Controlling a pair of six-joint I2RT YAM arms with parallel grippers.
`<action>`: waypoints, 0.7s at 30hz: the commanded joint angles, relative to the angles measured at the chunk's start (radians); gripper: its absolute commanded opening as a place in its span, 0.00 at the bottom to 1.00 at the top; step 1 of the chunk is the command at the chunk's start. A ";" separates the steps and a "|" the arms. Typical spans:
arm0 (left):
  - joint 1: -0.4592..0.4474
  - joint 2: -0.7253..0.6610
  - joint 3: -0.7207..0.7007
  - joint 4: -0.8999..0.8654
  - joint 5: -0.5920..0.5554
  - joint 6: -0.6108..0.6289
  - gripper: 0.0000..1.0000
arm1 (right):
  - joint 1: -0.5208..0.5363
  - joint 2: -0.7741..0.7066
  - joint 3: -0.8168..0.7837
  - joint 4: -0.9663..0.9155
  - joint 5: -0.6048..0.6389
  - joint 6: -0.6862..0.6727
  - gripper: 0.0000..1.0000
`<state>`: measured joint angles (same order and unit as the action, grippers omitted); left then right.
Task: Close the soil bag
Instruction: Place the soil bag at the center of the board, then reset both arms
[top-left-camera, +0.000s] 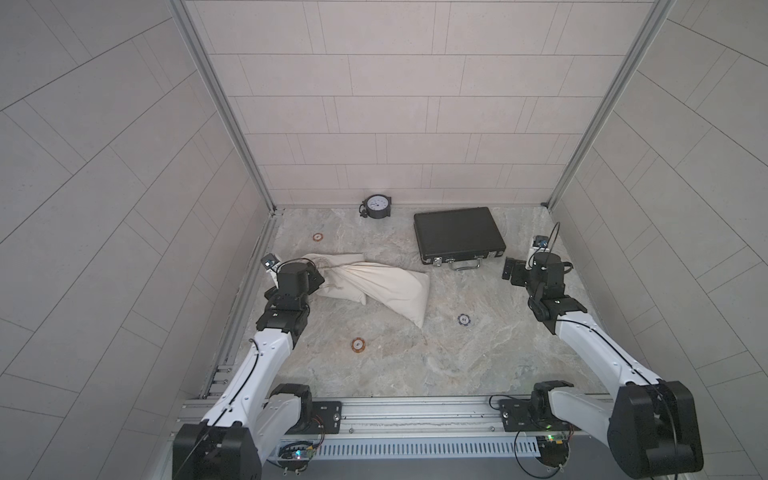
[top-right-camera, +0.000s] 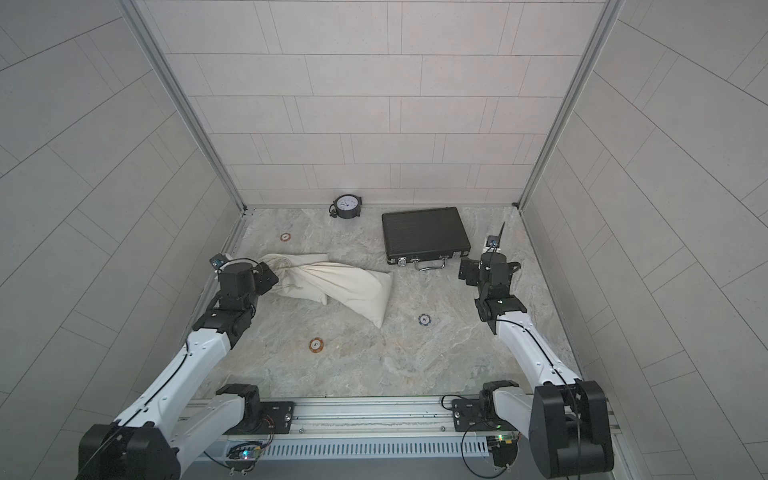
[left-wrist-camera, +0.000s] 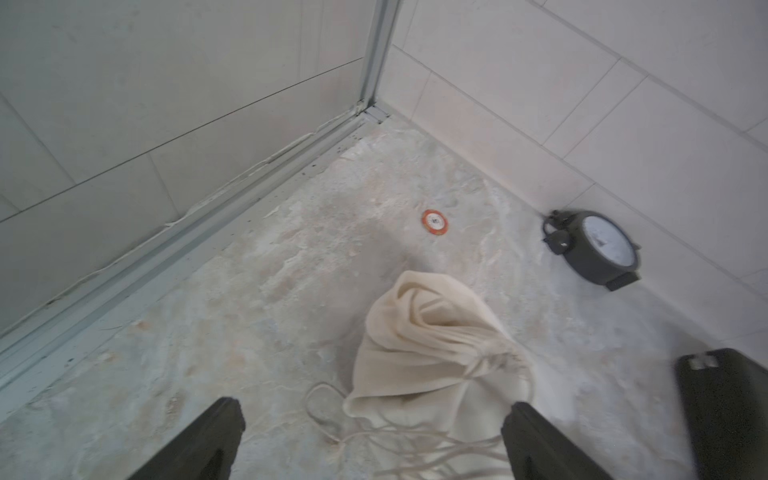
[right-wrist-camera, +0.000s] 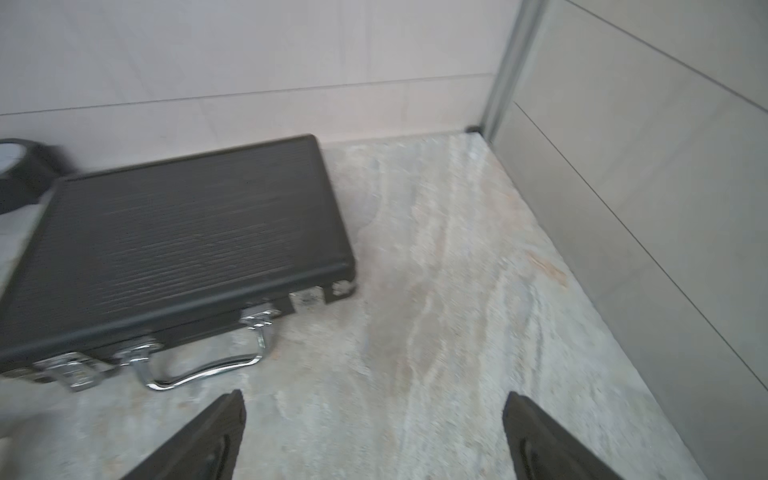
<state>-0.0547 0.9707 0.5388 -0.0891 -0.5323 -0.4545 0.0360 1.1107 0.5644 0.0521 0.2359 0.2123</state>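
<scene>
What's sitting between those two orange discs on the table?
The cream soil bag lies between the far orange disc and the near orange disc. This shows in both top views.

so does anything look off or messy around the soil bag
Mildly. The soil bag lies slumped on its side, neck cinched, drawstring trailing loose on the table. Three poker chips sit scattered outside the closed black case.
</scene>
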 joint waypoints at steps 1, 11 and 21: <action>0.001 0.014 -0.075 0.132 -0.076 0.120 1.00 | -0.017 0.029 -0.080 0.201 0.054 0.039 1.00; 0.000 0.124 -0.352 0.802 0.234 0.318 1.00 | -0.022 0.219 -0.270 0.775 -0.042 -0.084 1.00; -0.019 0.406 -0.331 1.104 0.362 0.471 1.00 | -0.036 0.428 -0.191 0.828 -0.163 -0.128 1.00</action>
<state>-0.0669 1.2865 0.1944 0.8482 -0.2218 -0.0582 0.0059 1.5463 0.3340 0.8730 0.1127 0.1070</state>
